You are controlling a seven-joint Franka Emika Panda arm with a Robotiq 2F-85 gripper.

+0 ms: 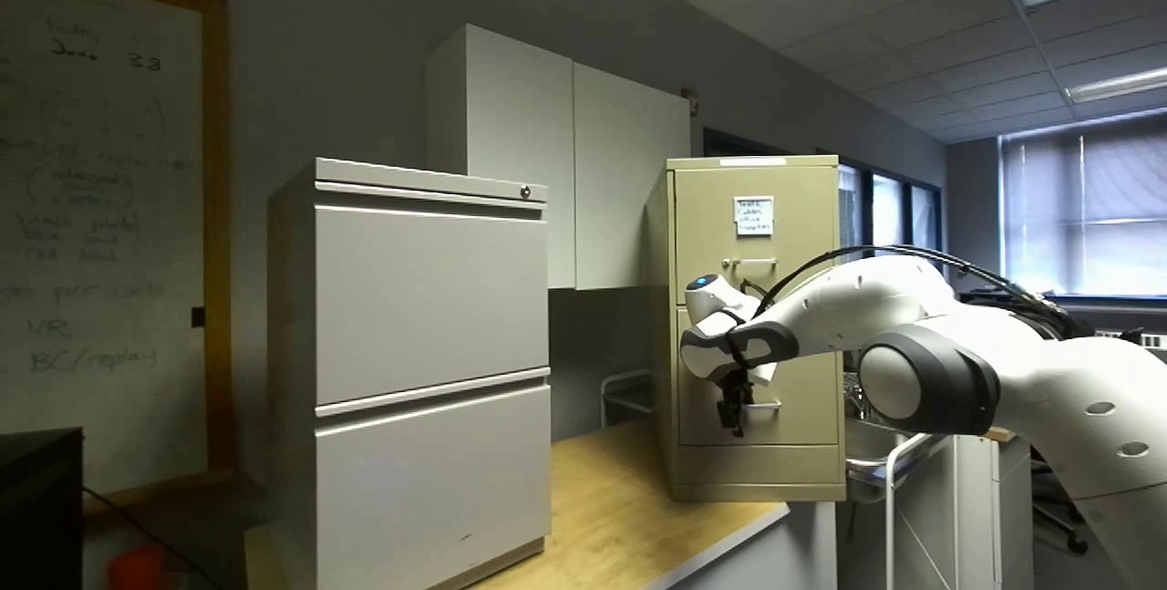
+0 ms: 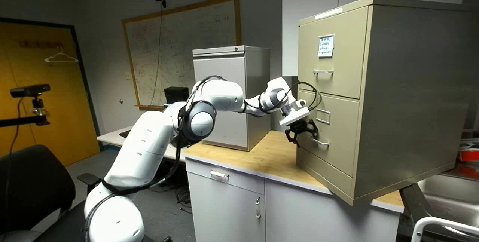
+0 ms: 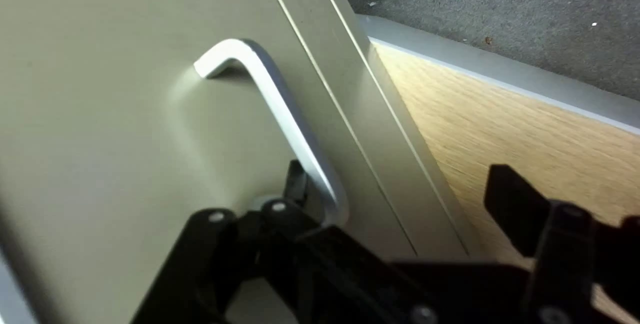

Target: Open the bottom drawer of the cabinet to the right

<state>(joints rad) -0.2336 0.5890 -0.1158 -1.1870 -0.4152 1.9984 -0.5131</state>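
So the gripper (image 3: 400, 182) has its fingers spread wide, one finger (image 3: 296, 184) poking in behind the silver handle (image 3: 285, 108), can't tell if they touch. That handle's on the bottom drawer (image 2: 338, 129), closed, under the labelled one in the tan cabinet (image 2: 393, 96). Grey cabinet (image 1: 428, 298) sits well apart, same bench (image 2: 258, 159).

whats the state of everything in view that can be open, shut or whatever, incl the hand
bottom tan drawer, shut
top tan drawer, shut
upper grey drawer, shut
lower grey drawer, shut
wall cupboards, shut
counter drawer, shut
counter door, shut
window blind, lowered
hand, open, one fingertip at the drawer handle, contact unclear
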